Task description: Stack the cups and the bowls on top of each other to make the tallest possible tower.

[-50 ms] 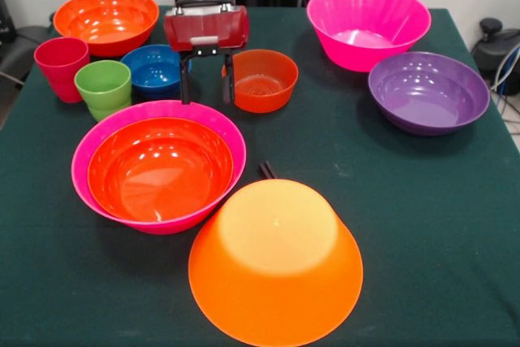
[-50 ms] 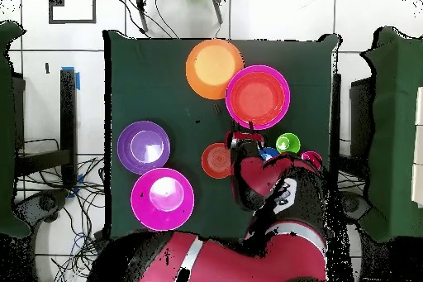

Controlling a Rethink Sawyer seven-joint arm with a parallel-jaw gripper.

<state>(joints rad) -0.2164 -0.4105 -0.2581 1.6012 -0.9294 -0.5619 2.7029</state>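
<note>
From the front, the tower (image 1: 158, 166) is a glossy red-orange bowl (image 1: 160, 168) nested in a magenta bowl (image 1: 97, 140), both mouth-up, their shared axis vertical, just left of the table's middle. Touching it in front, a light orange bowl (image 1: 276, 262) lies mouth-down with its flat base up. The gripper (image 1: 206, 79) hangs released, its two black fingers (image 1: 185, 80) apart and empty, between a small blue bowl (image 1: 154, 69) and a small orange-red bowl (image 1: 262, 80). Left stand two ridged cups, red-pink (image 1: 61, 67) and lime green (image 1: 103, 87), upright and close together. A second magenta bowl (image 1: 368, 23), a purple bowl (image 1: 428, 91) and another red-orange bowl (image 1: 106, 20) sit open on the dark green cloth (image 1: 422, 225). From overhead, every bowl is a plain circle; the tower (image 2: 258, 97) overlaps the light orange bowl (image 2: 214, 68), and the red arm (image 2: 273, 184) hides most of the blue bowl and part of the cups.
</note>
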